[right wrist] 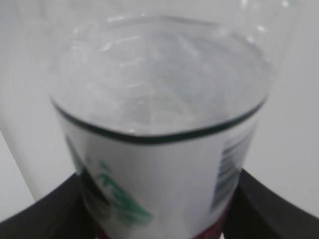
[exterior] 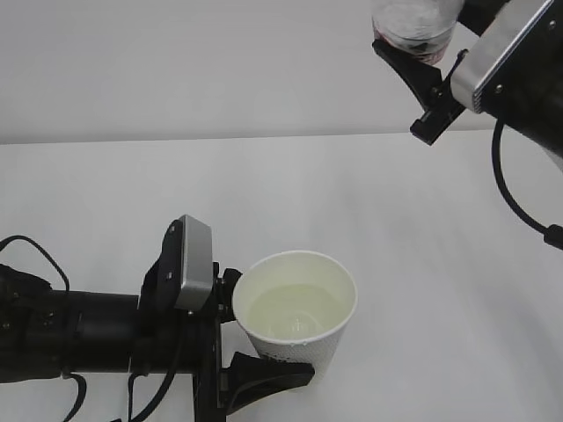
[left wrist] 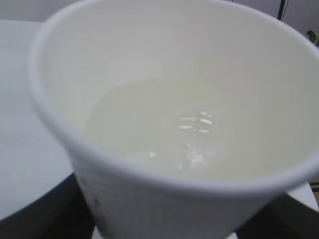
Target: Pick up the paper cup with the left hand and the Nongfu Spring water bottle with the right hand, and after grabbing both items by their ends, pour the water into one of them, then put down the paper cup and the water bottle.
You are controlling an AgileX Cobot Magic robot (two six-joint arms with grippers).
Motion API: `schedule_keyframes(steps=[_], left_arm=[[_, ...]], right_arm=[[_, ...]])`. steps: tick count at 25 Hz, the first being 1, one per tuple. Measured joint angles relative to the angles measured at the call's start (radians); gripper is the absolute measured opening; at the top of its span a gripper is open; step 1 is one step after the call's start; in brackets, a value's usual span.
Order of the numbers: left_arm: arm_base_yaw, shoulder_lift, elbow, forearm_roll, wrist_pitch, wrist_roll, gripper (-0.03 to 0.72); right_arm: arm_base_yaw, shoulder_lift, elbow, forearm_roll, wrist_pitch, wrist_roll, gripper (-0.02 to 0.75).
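The white paper cup (exterior: 296, 316) stands low at the front of the table, and my left gripper (exterior: 257, 336) is shut on its side from the left. Clear water (exterior: 295, 309) lies in the cup. In the left wrist view the paper cup (left wrist: 164, 189) fills the frame, the water (left wrist: 164, 129) glints inside, and a dark finger (left wrist: 47, 214) shows at each lower corner. High at the top right, my right gripper (exterior: 415, 44) is shut on the Nongfu Spring water bottle (exterior: 413, 22), most of which is cut off by the frame's top edge. The right wrist view shows the bottle (right wrist: 159, 159) and its label between the black fingers (right wrist: 279, 211).
The white table (exterior: 352, 193) runs back to a pale wall. A black cable (exterior: 515, 202) hangs from the right arm, and more cables (exterior: 35, 255) loop by the left arm at the left edge.
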Motion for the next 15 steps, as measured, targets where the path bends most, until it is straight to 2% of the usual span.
schedule_keyframes(steps=[15], left_arm=[[0.000, 0.000, 0.000, 0.000, 0.000, 0.000, 0.536]], right_arm=[[0.000, 0.000, 0.028, 0.091, 0.004, 0.052, 0.482]])
